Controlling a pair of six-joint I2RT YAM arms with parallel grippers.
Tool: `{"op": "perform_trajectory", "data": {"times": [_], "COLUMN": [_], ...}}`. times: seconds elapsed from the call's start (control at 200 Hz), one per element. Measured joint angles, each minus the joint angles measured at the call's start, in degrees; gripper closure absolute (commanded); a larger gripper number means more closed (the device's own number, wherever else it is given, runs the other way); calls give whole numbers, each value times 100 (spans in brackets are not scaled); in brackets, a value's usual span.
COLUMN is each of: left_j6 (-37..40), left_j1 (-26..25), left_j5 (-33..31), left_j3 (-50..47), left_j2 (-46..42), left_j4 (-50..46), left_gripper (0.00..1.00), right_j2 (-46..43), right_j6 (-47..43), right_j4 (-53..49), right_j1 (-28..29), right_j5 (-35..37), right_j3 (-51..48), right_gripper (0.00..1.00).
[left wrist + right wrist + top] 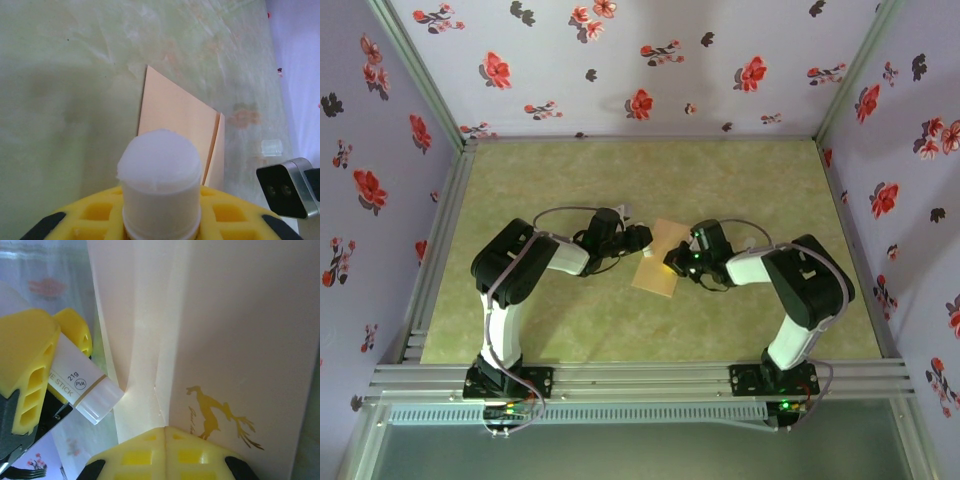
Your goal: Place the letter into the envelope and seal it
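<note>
Envelope (pixel 656 278) flat on table (pixel 570 180), tan face up, lying between the two grippers. Right wrist view: a paler folded strip runs down the envelope's left side, and a gold deer print (pixel 217 415) sits on the face just right of that fold.

Right gripper (pixel 165 432) is over the envelope's right part. Its yellow fingers are pressed together with no gap, tips down on the paper at the near end of the fold. View is too close to say whether a layer of paper is nipped between them or only pinned beneath.

Left gripper (pixel 640 238) is just beside the envelope's left edge, toward its far end, pinching a glue stick (pixel 159 172). The stick's body is clamped between the yellow fingers. Its white rounded end points at the envelope, just beside the folded strip. Label reads "STICK", "21g", "PVA".
</note>
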Motion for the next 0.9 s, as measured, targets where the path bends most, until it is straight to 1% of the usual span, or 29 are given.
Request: {"op": "perform_trajectory", "data": {"times": [0.19, 0.46, 0.755, 0.9], "left_j6": [59, 190, 354, 365], "left_j1": [-13, -11, -9, -9], "left_j5": [-31, -31, 9, 22], "left_j3": [94, 173, 221, 229], "left_j2": [-33, -66, -76, -85], "left_j4": [-249, -505, -627, -647], "left_gripper": [100, 100, 100, 100], "right_j2": [219, 411, 424, 424], "right_j6": [-750, -1738, -2485, -2691], "right_j4": [-706, -1403, -1958, -2186], "right_j1": [212, 225, 289, 332], "right_j5": [107, 31, 175, 304], "right_j3": [570, 1012, 1307, 1429], "right_gripper": [100, 100, 100, 100]}}
